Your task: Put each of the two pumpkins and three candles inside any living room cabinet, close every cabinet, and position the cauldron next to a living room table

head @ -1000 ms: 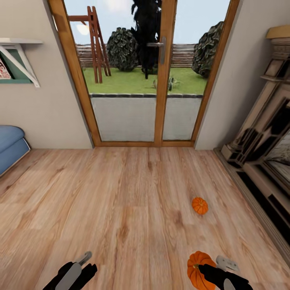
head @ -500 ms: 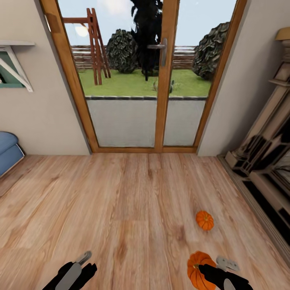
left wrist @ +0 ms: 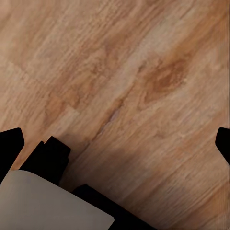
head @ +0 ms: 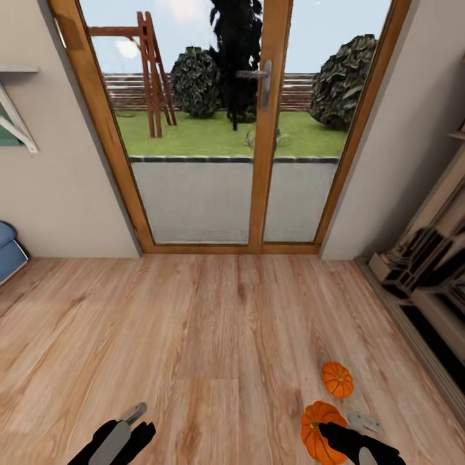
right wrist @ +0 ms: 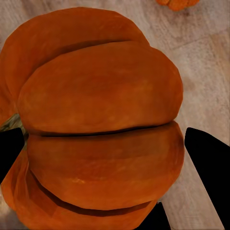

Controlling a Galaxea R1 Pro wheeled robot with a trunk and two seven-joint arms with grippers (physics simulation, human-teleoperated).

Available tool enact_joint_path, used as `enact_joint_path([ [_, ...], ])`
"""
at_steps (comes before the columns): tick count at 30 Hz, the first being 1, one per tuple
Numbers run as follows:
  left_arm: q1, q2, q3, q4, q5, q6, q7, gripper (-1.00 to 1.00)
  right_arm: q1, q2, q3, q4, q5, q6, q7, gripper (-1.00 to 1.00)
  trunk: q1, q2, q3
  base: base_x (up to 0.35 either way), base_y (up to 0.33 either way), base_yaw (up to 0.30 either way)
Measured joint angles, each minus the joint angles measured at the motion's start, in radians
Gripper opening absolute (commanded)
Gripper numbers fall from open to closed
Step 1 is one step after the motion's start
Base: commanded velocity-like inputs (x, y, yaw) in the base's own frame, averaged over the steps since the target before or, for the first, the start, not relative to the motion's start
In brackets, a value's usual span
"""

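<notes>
Orange pumpkin (head: 314,431) clamped in right claw (head: 326,431), second pumpkin (head: 338,379) just beyond.

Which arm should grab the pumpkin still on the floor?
Probably left. The right gripper is shut on the held pumpkin, so it's occupied. The left gripper holds nothing, though the floor pumpkin lies on the right side, so the base likely has to reposition.
</notes>
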Motion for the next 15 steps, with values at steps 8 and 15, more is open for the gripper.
enact_joint_path([
  [8,0.0,0.0,0.0,0.0,0.0,0.0,0.0,1.0,0.0,0.0,0.0,0.0,-0.001,0.0,-0.001,-1.0,0.0,0.0,0.0,0.33,0.0,0.0],
  [15,0.0,0.0,0.0,0.0,0.0,0.0,0.0,1.0,0.0,0.0,0.0,-0.001,-0.004,0.001,0.0,-1.0,0.0,0.0,0.0,0.325,0.002,0.0],
])
